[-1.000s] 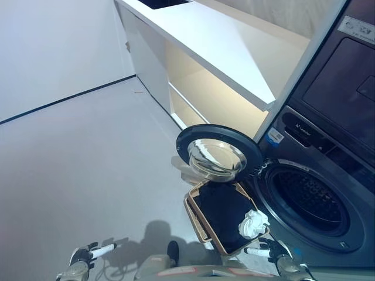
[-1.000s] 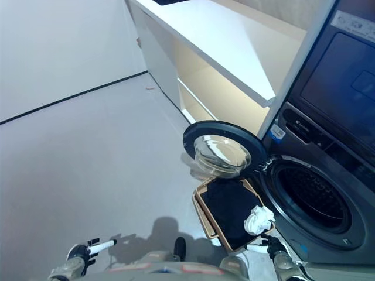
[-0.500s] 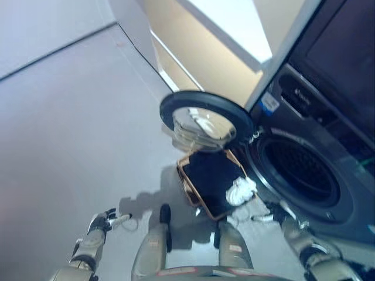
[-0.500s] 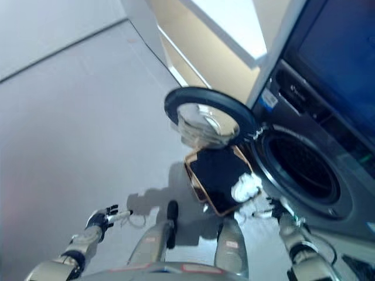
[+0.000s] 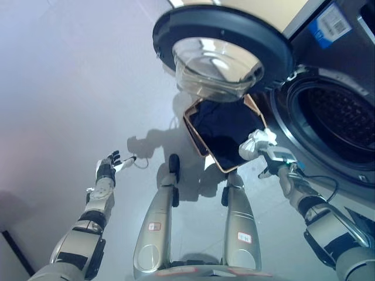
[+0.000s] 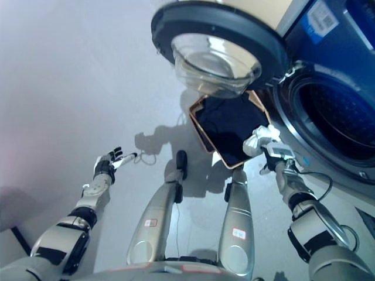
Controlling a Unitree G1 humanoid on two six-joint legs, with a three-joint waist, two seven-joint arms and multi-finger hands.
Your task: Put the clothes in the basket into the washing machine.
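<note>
While the washing machine (image 5: 328, 111) stands at the right of both views with its round door (image 5: 221, 44) swung wide open to the left, the dark drum opening (image 6: 343, 117) is fully exposed. Door glass bulges toward the camera and overhangs the far end of the basket (image 5: 202, 140), which sits on the grey floor (image 5: 70, 88) just in front of the machine, below the door. Basket — a rectangular tan-rimmed one — is tilted in the picture, its long axis running from upper left to lower right. It holds dark clothes (image 5: 225, 132) that fill most of the interior, plus a crumpled white cloth (image 5: 256, 142) lying at the near right corner, against the rim and closest to the drum. Right robot hand (image 5: 274, 163) is extended from the lower right, just beside the white cloth at the basket's near right corner; whether it touches the cloth cannot be told, and its fingers are spread. Left robot hand (image 6: 107, 165) is held out over the bare floor at the left, well apart from the basket, fingers spread and relaxed, holding nothing — one white, black-tipped finger points toward the basket side. All clothes seen lie in the basket; the visible part of the drum shows only its dark perforated wall.
</note>
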